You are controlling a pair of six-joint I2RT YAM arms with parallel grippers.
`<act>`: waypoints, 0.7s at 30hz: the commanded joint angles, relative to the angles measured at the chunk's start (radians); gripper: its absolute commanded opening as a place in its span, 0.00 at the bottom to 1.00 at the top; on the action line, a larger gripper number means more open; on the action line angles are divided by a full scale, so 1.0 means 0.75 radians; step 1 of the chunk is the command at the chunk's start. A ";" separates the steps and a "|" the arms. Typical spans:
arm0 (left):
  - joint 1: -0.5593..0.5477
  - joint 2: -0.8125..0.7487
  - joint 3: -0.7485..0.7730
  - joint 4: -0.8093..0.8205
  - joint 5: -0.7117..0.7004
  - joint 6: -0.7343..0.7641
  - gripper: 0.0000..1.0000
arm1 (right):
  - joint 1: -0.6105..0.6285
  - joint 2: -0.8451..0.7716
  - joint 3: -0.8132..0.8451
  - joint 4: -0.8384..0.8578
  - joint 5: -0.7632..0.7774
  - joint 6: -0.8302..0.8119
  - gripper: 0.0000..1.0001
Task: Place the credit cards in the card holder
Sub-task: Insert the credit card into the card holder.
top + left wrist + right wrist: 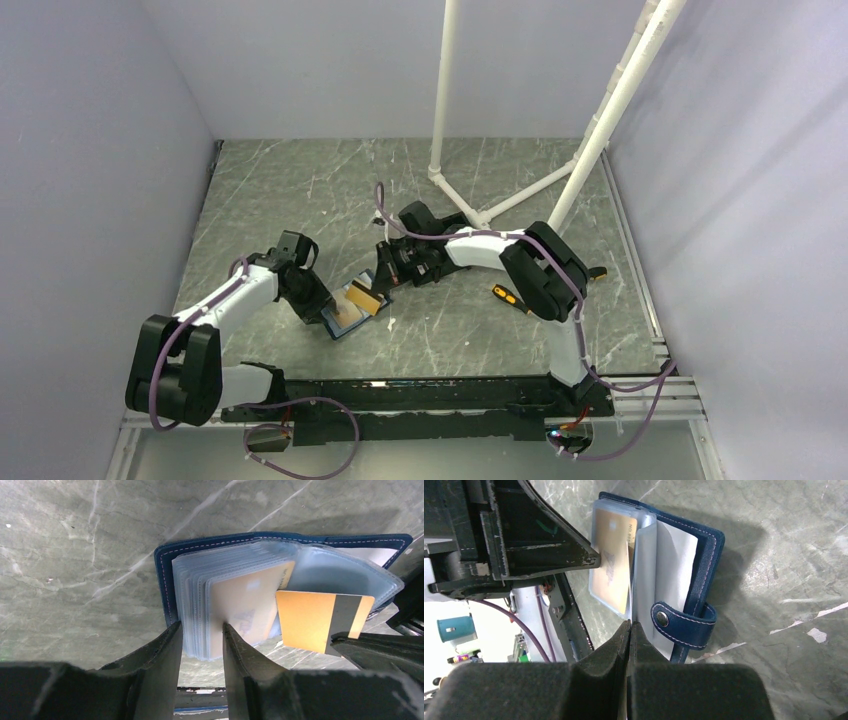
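Observation:
The card holder [165,560] lies open on the table, a dark-blue wallet with a fan of clear sleeves; from above it shows between the arms [343,320]. My left gripper [202,630] is shut on the stack of sleeves at their near edge. A pale orange credit card [245,605] sits inside one sleeve. My right gripper [629,626] is shut on an orange-gold credit card [305,620] with a dark stripe, held edge-on just at the mouth of a bowed-open sleeve [345,575]. The holder's snap strap [681,622] hangs beside the right jaws.
An orange-handled screwdriver [508,298] lies on the table by the right arm's elbow. A white pipe frame [470,205] stands at the back, its legs meeting on the tabletop. Grey walls close in both sides.

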 commanded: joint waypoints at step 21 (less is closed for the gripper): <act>0.002 0.021 -0.080 -0.008 -0.085 0.017 0.37 | 0.039 0.111 0.015 0.241 0.054 0.097 0.00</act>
